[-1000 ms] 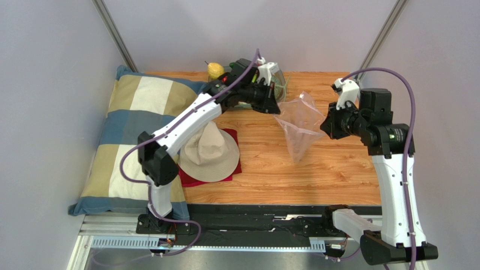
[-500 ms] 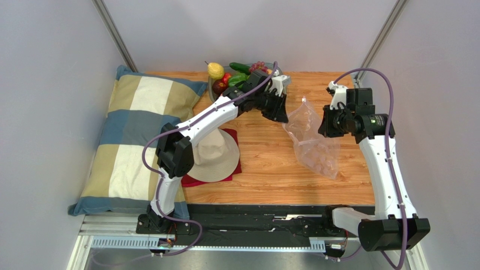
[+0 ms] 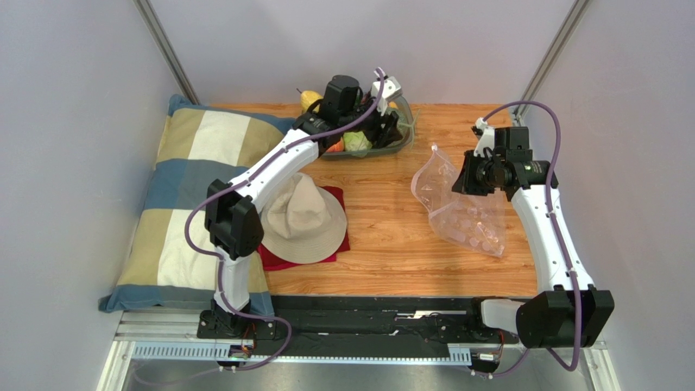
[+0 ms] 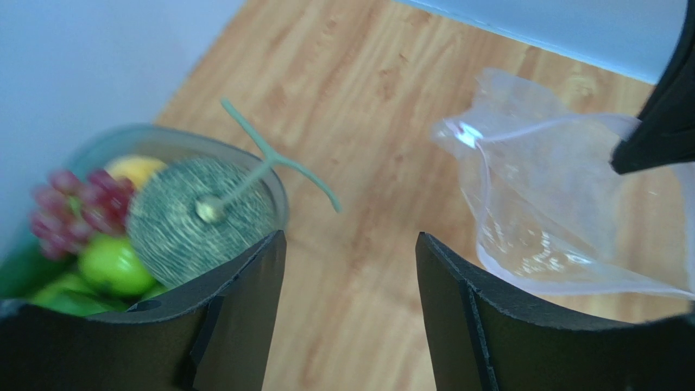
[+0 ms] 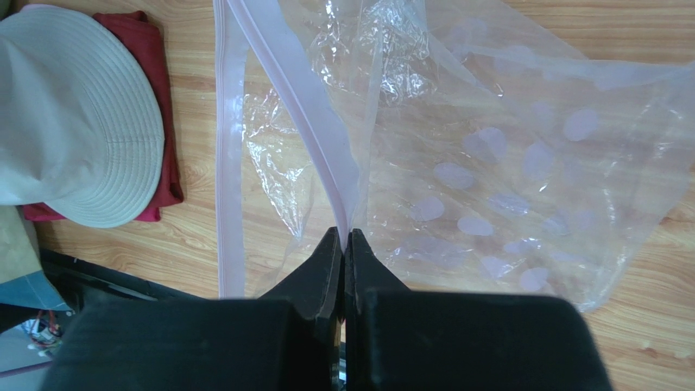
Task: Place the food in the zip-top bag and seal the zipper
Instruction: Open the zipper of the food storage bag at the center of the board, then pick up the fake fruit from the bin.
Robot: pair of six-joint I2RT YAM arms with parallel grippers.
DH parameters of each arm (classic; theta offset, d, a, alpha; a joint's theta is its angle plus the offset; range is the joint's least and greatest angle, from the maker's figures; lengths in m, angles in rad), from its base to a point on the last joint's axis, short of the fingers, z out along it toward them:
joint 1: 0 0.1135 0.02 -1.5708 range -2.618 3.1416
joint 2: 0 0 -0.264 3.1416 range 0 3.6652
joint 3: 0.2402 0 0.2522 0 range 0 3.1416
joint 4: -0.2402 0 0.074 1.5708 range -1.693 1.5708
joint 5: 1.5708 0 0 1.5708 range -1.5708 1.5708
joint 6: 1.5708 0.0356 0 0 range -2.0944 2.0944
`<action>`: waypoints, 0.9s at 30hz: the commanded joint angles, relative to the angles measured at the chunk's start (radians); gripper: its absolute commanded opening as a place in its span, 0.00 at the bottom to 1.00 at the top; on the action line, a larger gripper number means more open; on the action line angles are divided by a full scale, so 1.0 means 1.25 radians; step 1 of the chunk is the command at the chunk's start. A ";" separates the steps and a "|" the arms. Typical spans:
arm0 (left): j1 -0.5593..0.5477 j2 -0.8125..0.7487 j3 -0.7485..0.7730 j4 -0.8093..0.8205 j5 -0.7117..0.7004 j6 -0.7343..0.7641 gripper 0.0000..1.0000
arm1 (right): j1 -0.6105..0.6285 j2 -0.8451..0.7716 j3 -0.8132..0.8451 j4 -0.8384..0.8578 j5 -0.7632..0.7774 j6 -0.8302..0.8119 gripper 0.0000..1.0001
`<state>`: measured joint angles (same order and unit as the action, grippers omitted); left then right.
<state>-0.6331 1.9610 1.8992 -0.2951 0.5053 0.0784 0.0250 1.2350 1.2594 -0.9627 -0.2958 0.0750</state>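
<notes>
The food lies heaped in a grey bowl [image 3: 405, 140] at the back of the table: a netted green melon [image 4: 200, 216] with a T-shaped stem, purple grapes [image 4: 73, 204] and a small green fruit [image 4: 110, 265]. My left gripper [image 4: 351, 244] hangs open just above the bowl's right rim [image 4: 204, 147], with nothing between its fingers. The clear zip-top bag [image 3: 469, 220] lies slack on the wood to the right, and I see no food in it. My right gripper [image 5: 344, 235] is shut on the pale pink zipper [image 5: 302, 106] at the bag's mouth [image 3: 432, 175], which gapes open.
A beige hat [image 3: 303, 220] rests on a folded red cloth [image 3: 281, 259] left of centre. A checked pillow [image 3: 192, 187] fills the left side. A yellow pear [image 3: 308, 99] shows in the bowl, at its left end.
My left gripper let go of the bag's mouth, opened and swung back over the bowl. The bag sagged down onto the table to the right, still held by my right gripper.
</notes>
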 commanded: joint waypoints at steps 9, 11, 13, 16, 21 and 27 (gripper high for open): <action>-0.014 0.215 0.190 0.100 -0.121 0.529 0.63 | -0.038 0.031 0.023 0.047 -0.070 0.048 0.00; -0.015 0.233 0.189 0.123 -0.128 0.596 0.63 | -0.041 0.033 0.025 0.046 -0.074 0.046 0.00; -0.015 0.249 0.188 0.127 -0.115 0.643 0.64 | -0.043 0.034 0.027 0.045 -0.076 0.046 0.00; -0.016 0.279 0.199 0.150 -0.119 0.708 0.66 | -0.045 0.039 0.028 0.045 -0.081 0.046 0.00; -0.018 0.327 0.238 0.164 -0.143 0.731 0.62 | -0.049 0.038 0.029 0.039 -0.082 0.042 0.00; -0.019 0.355 0.249 0.189 -0.137 0.729 0.52 | -0.052 0.040 0.033 0.035 -0.087 0.043 0.00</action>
<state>-0.6521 2.3894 2.1525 -0.1192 0.3202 0.9501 -0.0341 1.2884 1.2594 -0.9405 -0.3862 0.1200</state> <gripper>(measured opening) 0.546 0.010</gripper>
